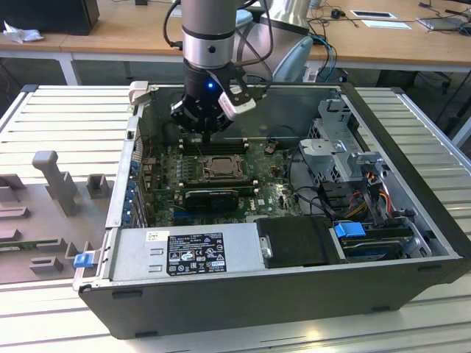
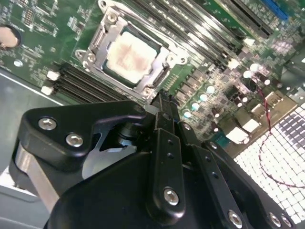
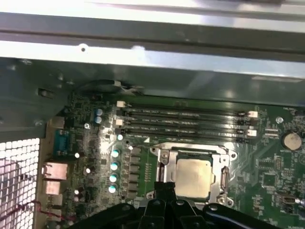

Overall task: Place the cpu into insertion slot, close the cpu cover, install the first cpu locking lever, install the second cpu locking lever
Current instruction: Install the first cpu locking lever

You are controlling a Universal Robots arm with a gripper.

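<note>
I'm seeing the cpu (image 2: pixel 129 53) already sitting in the insertion slot (image 3: pixel 164 164), with the cpu cover (image 2: pixel 97 59) lying down around it, I think; it's hard to call from here. The gripper (image 2: pixel 161 99) is hanging just beside the socket's edge with its fingers pinched together, holding nothing. My worry: those tips are hovering close to the frame, so a small slip could be scraping the board. The arm is pointing straight down into the computer case (image 1: pixel 412 243).
</note>
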